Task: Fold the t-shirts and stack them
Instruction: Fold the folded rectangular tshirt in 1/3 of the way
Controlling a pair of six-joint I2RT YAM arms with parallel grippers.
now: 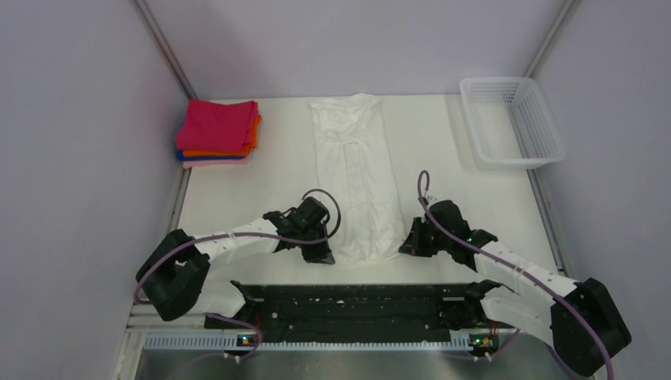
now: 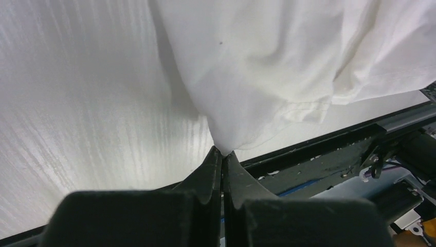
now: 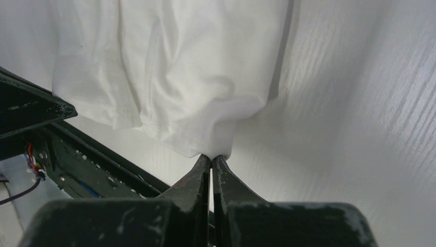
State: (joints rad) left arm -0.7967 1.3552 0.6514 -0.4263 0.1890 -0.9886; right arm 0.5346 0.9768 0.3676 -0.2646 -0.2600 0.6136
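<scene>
So the white t-shirt point(image 1: 356, 178) lies as one long narrow strip down the middle of the table point(image 1: 269, 182), sides folded in. Its long axis runs straight away from the arm bases, with what looks like the collar at the far end and the hem at the near end. Both arms are down at that near end, one on each corner.

The left gripper point(image 2: 222, 157) has its jaws pressed together on the near-left corner, and the wrist view shows a little point of cloth going in right between the tips. The right gripper point(image 3: 211, 159) does the same on the near-right corner, jaws tight with a nub of fabric caught in them. So each arm holds its own corner and neither is nearer than the other; it's a symmetric setup.

My guess at the next bit is that the hem gets lifted and carried along the strip toward the far end, to halve it. Everything then depends on both corners travelling straight along that long axis together, or the fold ends up skewed.

The stack of folded shirts point(image 1: 217, 133), magenta on top, sits at the far-left corner, well apart from the white one. The white mesh basket point(image 1: 513, 123) is at far right, also well off to the side. Nothing sits on the strip or in the lane between the grippers and the collar. The black rail point(image 1: 356, 305) lies just behind the grippers on the near side.
</scene>
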